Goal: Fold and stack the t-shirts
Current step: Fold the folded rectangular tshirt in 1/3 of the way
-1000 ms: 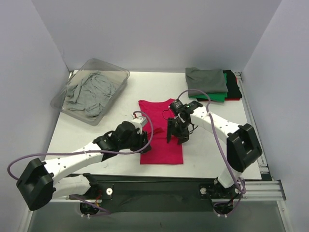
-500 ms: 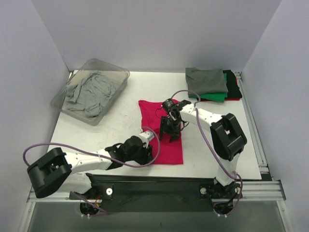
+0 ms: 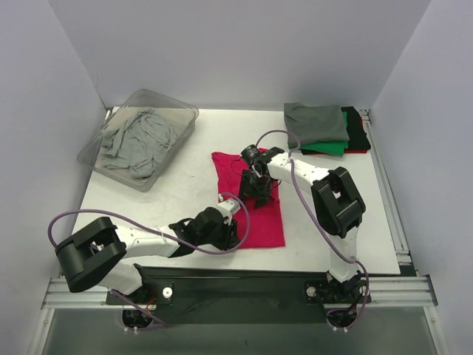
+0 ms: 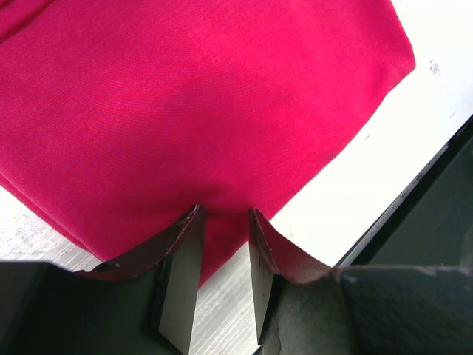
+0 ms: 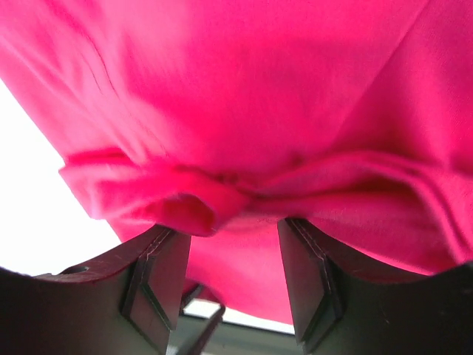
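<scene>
No text, label, brand, number or sign is readable in any view. The magenta-red t-shirt (image 3: pixel 270 222) shows only plain cloth up close. Nothing is legible on the folded stack (image 3: pixel 316 122) far right or the clear bin (image 3: pixel 166 103) far left.

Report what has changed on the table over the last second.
The left gripper slid toward the near edge, along the magenta t-shirt's left side to its near-left corner, and its jaws now sit astride the hem. The right gripper moved left across the shirt, where cloth now bunches between its jaws. The shirt stayed largely flat; the folded stack and the clear bin did not move.
</scene>
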You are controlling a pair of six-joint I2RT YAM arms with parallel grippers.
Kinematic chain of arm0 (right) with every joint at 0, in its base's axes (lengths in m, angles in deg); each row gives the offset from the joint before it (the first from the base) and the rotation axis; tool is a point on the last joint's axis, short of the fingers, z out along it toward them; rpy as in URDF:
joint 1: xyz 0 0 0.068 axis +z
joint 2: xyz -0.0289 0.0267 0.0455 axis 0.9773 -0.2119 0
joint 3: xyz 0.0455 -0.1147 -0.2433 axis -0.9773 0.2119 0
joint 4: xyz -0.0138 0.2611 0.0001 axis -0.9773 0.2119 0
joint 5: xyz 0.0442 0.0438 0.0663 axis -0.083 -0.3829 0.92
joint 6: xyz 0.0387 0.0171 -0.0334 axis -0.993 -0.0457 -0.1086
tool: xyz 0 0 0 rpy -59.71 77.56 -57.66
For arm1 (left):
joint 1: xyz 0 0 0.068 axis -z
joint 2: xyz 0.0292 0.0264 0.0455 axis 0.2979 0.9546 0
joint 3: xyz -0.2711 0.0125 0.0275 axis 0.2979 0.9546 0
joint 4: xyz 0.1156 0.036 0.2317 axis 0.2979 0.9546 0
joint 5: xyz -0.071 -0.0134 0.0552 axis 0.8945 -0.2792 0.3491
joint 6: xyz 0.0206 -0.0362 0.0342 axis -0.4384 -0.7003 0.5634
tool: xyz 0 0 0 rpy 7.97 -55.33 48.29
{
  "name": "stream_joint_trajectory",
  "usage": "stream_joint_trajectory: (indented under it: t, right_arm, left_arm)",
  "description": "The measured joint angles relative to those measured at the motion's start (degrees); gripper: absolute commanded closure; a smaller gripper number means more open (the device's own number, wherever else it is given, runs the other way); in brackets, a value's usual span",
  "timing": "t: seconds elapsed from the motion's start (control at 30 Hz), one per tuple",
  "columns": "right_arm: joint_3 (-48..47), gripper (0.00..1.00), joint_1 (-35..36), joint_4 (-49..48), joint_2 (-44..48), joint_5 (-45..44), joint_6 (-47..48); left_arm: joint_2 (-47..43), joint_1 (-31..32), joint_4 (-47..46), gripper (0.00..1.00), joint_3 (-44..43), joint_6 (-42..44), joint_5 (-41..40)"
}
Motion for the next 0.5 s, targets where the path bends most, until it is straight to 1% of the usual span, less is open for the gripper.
stream_joint_trajectory:
  t: [0.3,0.5]
  right_arm:
    - [-8.6,0.49,-3.8,0.4,-5.3,-6.0,0.3]
    - [-17.1,0.49,-6.8,0.2,-8.9,-6.8,0.4]
  left_arm:
    - [-0.1,0.1,0.3,0.59,0.0,0.0,-0.4]
    - [-0.2,0.1,0.9,0.59,-0.3,0.2,-0.7]
